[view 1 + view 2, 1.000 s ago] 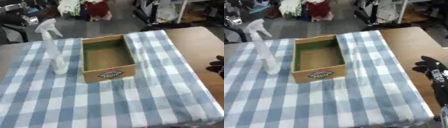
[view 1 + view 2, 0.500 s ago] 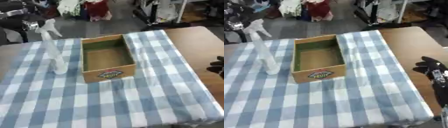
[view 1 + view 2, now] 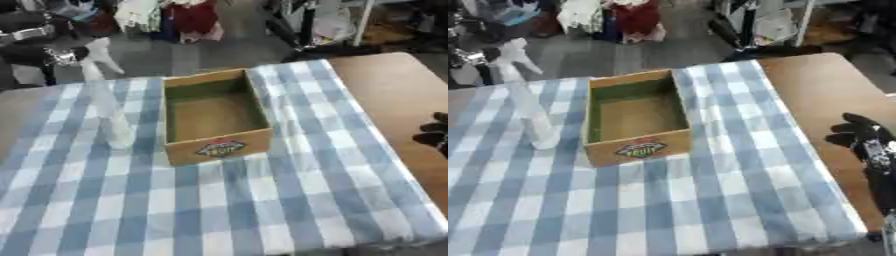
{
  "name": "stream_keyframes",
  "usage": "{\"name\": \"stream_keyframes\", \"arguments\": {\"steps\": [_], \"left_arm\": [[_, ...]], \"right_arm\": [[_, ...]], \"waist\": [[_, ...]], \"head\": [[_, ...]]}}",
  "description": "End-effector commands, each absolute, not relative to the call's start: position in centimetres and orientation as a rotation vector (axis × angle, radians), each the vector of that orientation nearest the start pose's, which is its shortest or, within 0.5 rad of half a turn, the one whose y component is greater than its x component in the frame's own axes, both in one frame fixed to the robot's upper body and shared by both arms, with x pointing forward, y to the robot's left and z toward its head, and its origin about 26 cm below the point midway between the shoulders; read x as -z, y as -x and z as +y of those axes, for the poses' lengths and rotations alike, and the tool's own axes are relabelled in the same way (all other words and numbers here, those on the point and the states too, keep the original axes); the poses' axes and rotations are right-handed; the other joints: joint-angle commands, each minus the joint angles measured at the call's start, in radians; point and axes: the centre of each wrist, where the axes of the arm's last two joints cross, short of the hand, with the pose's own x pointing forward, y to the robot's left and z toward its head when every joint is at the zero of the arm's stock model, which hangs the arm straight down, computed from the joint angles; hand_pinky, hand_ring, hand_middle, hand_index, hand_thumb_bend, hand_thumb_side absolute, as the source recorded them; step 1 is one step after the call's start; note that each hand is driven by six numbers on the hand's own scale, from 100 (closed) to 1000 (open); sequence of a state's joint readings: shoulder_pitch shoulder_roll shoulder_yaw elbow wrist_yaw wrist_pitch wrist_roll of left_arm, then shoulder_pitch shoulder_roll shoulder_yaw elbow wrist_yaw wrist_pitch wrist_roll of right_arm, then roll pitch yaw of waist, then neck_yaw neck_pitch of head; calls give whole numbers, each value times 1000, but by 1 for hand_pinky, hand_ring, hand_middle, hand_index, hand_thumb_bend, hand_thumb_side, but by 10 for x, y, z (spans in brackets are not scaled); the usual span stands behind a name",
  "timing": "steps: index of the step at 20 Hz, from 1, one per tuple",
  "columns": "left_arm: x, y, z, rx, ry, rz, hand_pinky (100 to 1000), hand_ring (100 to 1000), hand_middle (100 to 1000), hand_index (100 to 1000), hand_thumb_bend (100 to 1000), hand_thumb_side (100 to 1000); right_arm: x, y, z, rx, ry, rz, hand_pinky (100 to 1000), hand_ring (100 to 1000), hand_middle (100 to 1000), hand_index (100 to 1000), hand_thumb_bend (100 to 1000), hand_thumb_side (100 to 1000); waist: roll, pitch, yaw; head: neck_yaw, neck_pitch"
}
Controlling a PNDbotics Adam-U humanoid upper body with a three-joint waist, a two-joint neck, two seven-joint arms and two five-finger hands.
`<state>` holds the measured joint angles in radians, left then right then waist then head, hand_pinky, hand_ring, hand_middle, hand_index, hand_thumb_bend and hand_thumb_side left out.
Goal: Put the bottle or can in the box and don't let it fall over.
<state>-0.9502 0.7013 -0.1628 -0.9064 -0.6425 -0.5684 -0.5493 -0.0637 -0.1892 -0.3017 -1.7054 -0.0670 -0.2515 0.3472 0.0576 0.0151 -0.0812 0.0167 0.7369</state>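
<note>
We see one bench (image 3: 824, 85) under a checked cloth (image 3: 710, 190), one open box (image 3: 636, 117), one spray bottle (image 3: 527, 107) upright just left of it, left robot hand (image 3: 39, 42) near its nozzle, fingers unclear, right robot hand (image 3: 864, 137) resting open

Wooden table (image 3: 824, 85), blue checked cloth (image 3: 710, 195) over most. On cloth: open cardboard box (image 3: 636, 117) centre, spray bottle (image 3: 527, 105) upright left.
</note>
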Motion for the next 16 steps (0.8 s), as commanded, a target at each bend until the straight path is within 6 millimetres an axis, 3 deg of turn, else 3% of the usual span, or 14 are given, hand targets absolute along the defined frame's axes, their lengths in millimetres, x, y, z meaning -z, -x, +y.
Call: {"name": "stream_keyframes", "arguments": {"steps": [1, 16], "left_arm": [[-258, -458, 381, 1913, -692, -1421, 861, 837, 839, 1000, 263, 1000], [-250, -463, 371, 1930, -699, -1454, 854, 822, 822, 989, 357, 1000]], "right_arm": [[-73, -281, -359, -298, 134, -2031, 793, 671, 658, 831, 100, 805], [-73, -282, -358, -302, 129, -2032, 794, 671, 658, 831, 100, 808]], "waist": [[-3, -5, 1], [-2, 1, -5]], "head": [[2, -8], [9, -15]]}}
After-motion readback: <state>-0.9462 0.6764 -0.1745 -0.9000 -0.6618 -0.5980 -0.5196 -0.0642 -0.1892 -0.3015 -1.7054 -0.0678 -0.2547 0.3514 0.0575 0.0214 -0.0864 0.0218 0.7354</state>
